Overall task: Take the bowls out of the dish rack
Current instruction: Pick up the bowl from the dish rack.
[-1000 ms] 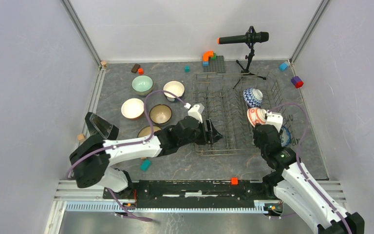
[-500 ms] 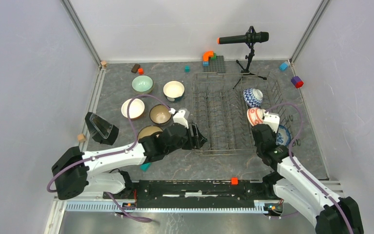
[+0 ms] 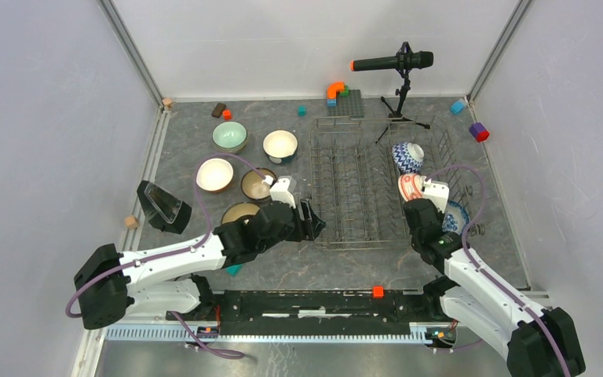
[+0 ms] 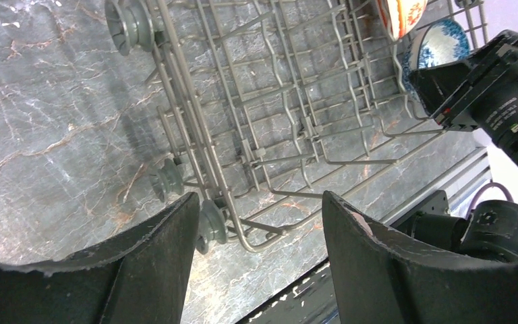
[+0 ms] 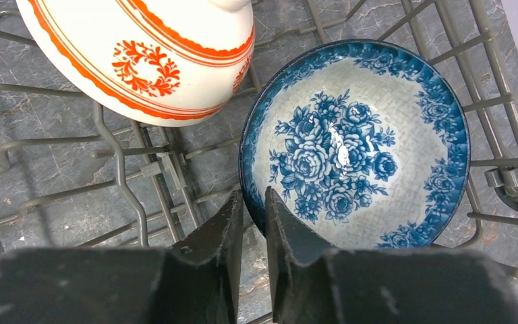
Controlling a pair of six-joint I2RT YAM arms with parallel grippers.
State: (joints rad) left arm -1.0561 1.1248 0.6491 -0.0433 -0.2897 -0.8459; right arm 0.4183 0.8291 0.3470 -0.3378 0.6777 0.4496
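The grey wire dish rack (image 3: 361,184) holds three bowls at its right side: a blue-white zigzag bowl (image 3: 407,155), a red-white patterned bowl (image 5: 141,61) and a blue floral bowl (image 5: 357,148). My right gripper (image 5: 253,209) pinches the floral bowl's left rim, one finger inside and one outside. My left gripper (image 4: 260,223) stands open and empty over the rack's near-left corner (image 4: 243,223). Several bowls sit on the table left of the rack: pale green (image 3: 229,135), white (image 3: 280,144), cream (image 3: 214,174) and two brown ones (image 3: 257,184).
A microphone on a tripod (image 3: 399,78) stands behind the rack. A black angled object (image 3: 162,206) lies at the left. Small toy blocks are scattered around, one teal (image 3: 235,269) under the left arm. A studded plate (image 3: 349,102) lies at the back.
My left arm has drawn back leftward off the rack to its near-left corner. My right gripper has closed from wide open onto the floral bowl's rim.
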